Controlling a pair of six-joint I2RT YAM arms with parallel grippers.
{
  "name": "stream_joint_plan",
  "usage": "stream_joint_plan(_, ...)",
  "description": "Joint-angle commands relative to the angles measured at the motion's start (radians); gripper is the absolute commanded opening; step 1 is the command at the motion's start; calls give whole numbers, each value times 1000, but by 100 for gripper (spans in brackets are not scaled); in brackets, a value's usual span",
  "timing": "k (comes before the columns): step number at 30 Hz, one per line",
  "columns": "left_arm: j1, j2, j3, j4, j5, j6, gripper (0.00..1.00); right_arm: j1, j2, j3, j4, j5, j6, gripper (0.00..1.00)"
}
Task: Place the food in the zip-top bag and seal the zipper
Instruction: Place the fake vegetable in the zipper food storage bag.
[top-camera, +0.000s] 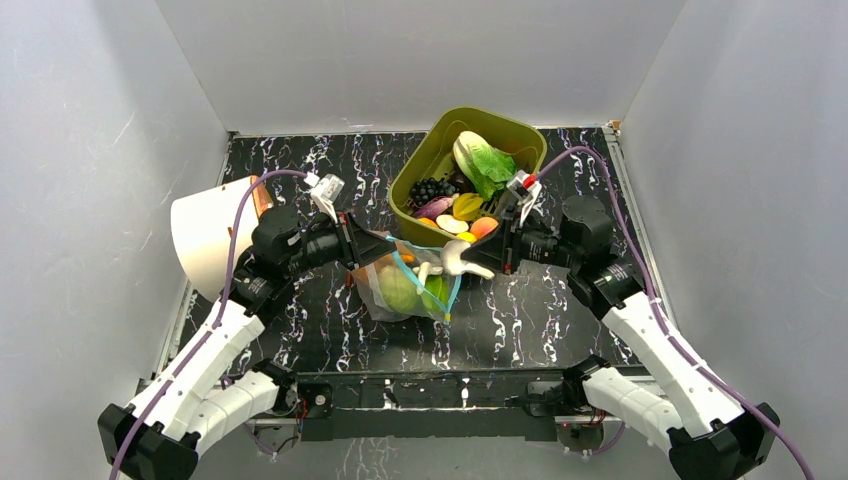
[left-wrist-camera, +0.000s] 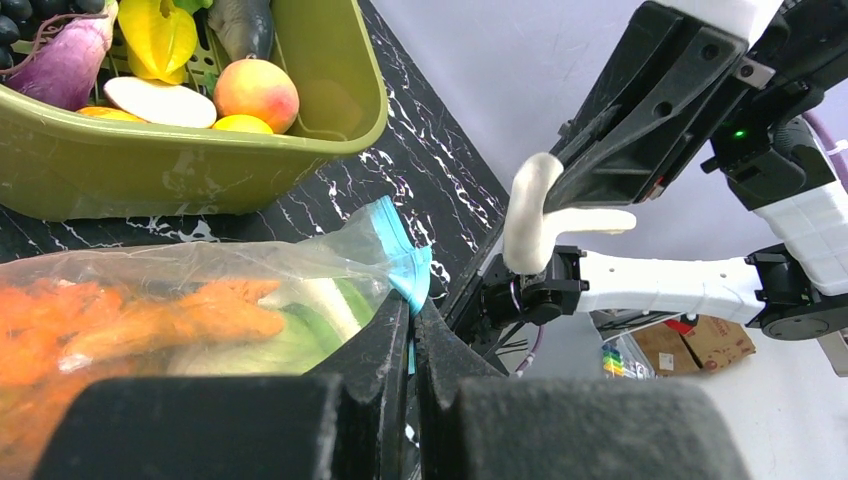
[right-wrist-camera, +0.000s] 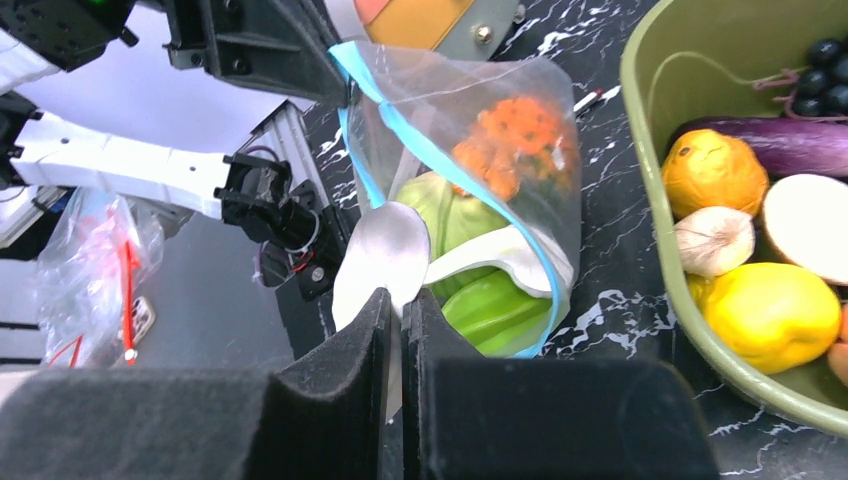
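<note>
Surface: one black table (top-camera: 560, 320), veined white like marble.
Room: plain pale grey walls (top-camera: 400, 50) on three sides. One white curved shade (top-camera: 205, 235) stands at the table's left edge.
Arms: two, one from each near corner, meeting at mid-table.
Tub: one, olive-green (left-wrist-camera: 180, 170), at the far middle. At least nine toy foods lie in it, among them one leafy green vegetable (top-camera: 485, 160), one bunch of black grapes (top-camera: 430, 190), one purple aubergine (right-wrist-camera: 780, 145) and one peach (left-wrist-camera: 256, 93).
Zip-top bag: one (top-camera: 375, 292), between the two grippers and just in front of the tub. Its mouth is open and its zipper (left-wrist-camera: 405, 262) is unsealed.
Food in bag: at least four pieces show, one orange piece (right-wrist-camera: 515, 140), one pale-green piece (right-wrist-camera: 440, 205), one bright-green piece (right-wrist-camera: 495, 315) and one white piece.
Left gripper (left-wrist-camera: 411, 310): fingers pressed together on a corner of the zipper.
Right gripper (right-wrist-camera: 397, 300): fingers pinching one white mushroom-like toy (top-camera: 458, 258) at the bag's mouth.
</note>
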Motion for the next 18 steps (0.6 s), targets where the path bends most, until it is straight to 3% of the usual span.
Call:
stream_joint_plan(1,3,-21,14,73,23,-24,0,13,-7,-29,69,-71,9,0)
stream_joint_plan(9,3,-17,3,103,39,-50,0,49,4,-57,101,-38,-4,0)
stream_joint_plan(18,3,-10,-3,120,55,-64,0,157,69,-76,169,102,0,0)
